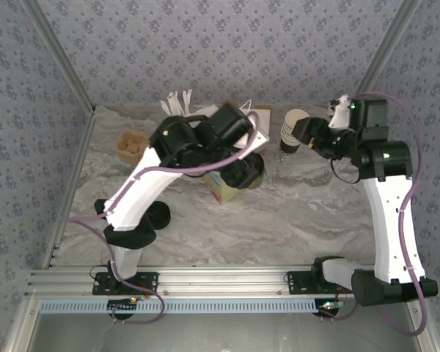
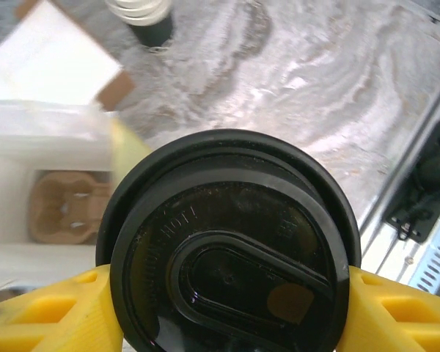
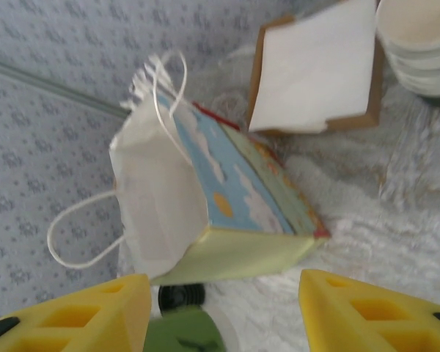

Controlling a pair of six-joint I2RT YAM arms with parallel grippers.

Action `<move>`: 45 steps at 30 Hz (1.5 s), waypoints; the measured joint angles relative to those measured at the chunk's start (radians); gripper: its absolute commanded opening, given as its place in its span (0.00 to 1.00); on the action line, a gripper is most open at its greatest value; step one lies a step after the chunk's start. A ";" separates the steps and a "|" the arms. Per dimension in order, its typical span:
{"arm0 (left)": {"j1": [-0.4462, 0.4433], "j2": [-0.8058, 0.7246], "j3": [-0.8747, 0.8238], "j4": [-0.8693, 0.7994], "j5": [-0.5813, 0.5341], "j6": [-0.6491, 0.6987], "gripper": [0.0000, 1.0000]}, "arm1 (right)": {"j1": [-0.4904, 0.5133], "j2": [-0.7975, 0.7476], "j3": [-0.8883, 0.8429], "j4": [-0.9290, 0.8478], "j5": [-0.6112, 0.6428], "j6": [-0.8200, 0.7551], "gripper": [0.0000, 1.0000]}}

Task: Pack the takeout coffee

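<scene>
Toward the far-left corner of the tabletop (image 1: 293,220) sits a brown cardboard holder (image 1: 130,145), well apart from the work. Next along, the left end effector (image 2: 224,308) is clamped on the takeout coffee (image 2: 227,242). Its yellow fingers (image 2: 51,312) press the cup from either side just under the black lid, and the cup hangs upright above the middle of the tabletop. Just beside it, in the left wrist view, the paper bag (image 2: 29,147) stands with its mouth open upward, and a brown carrier tray (image 2: 66,209) lies at its bottom. The cup overlaps the near edge of that mouth but is not yet over the opening. The step in hand looks like carrying the coffee to the bag, with the drop-in not yet made. The next move calls for shifting the cup sideways until it is fully over the mouth. It then needs lowering level between the bag's walls and string handles (image 3: 81,227) into a well of the tray before the fingers part. Further right, toward the far edge, come a white napkin pad (image 3: 315,66) and a stack of unlidded cups (image 1: 293,128). Near that stack the right end effector (image 3: 224,282) faces the bag with its fingers apart and nothing gripped, so it could steady the bag if it tips.
</scene>
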 measured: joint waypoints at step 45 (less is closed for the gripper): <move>0.291 -0.075 0.049 0.000 -0.153 -0.002 0.63 | 0.347 0.526 0.133 0.273 0.051 -0.325 0.10</move>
